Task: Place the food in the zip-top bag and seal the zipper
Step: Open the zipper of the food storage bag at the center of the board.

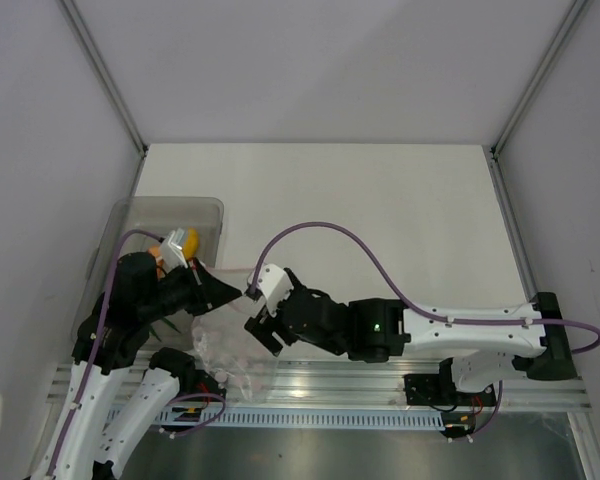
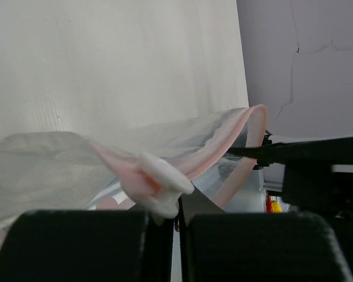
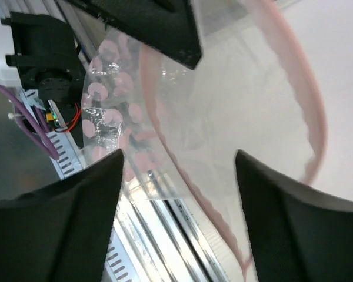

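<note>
- The left hand (image 2: 177,218) is pressing its fingers together on the zipper (image 2: 223,147), pinching the pink strip beside a white tab (image 2: 160,189). That one pinch seems to be carrying the zip-top bag (image 2: 47,158), so the thin strip is at risk of sliding out if the arm is tugging.
- The right hand (image 3: 177,157) is standing spread. Its fingers are sitting on either side of the bag's mouth edge without gripping it, so nothing is holding the mouth wide and it is likely to be sagging shut.
- The two hands are working very near each other above the desk (image 1: 380,220), so a knock between fingers is looking possible during any re-grip.
- The food (image 1: 186,241) is lying in the grey bin (image 1: 208,206) at the left, apart from the bag, and none of it is appearing bagged. A piece being dropped at a slack mouth is likely to be missing it.
- From above, the clear bag is nearly vanishing against the arms and rail.
- The left arm is covering part of the bin, so only a yellow piece, an orange piece and some green leaves are showing plainly.
- Whether the bag's bottom is resting on the desk, I cannot tell.
</note>
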Controlling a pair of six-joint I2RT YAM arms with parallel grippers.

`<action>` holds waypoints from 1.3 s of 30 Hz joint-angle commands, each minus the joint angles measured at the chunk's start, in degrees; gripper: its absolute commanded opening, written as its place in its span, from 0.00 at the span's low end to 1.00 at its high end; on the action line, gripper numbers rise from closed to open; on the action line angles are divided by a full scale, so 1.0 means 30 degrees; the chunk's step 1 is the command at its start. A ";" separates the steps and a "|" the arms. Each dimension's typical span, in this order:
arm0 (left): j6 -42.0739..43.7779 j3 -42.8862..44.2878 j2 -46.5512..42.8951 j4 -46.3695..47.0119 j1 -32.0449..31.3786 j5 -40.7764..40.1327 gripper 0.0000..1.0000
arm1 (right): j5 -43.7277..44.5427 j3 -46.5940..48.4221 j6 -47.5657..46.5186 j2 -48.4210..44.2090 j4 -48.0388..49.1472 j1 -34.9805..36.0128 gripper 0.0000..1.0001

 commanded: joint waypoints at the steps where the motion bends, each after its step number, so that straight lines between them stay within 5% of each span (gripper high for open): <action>1: 0.0975 -0.0158 -0.0194 0.0209 -0.0106 -0.0098 0.00 | 0.1524 0.1624 0.1936 -0.1619 -0.1545 0.0164 0.81; 2: 0.1034 -0.0217 -0.0224 0.0150 -0.0135 -0.0099 0.01 | 0.1699 0.1828 0.2233 -0.1795 -0.2041 0.0107 0.99; 6: 0.1064 -0.0481 -0.0661 0.0412 -0.0107 0.0369 0.00 | 0.1706 0.3084 0.3961 -0.2412 -0.3273 -0.0360 0.99; 16: 0.0976 -0.1681 -0.1981 0.1087 -0.0106 0.2010 0.00 | -0.4446 0.5199 0.5255 -0.1241 -0.6237 -0.4698 0.99; 25: 0.0917 -0.1829 -0.1924 0.1585 -0.0106 0.2626 0.00 | -0.6647 0.5317 0.3907 -0.0010 -0.6118 -0.5080 0.83; 33: 0.1122 -0.0834 -0.1396 0.1088 -0.0106 0.2772 0.01 | -0.7175 0.4204 0.2590 0.0135 -0.5593 -0.5109 0.78; 39: 0.1708 -0.0075 -0.0638 0.0941 -0.0106 0.3532 0.01 | -0.7732 0.5402 0.1533 0.1890 -0.5384 -0.5372 0.58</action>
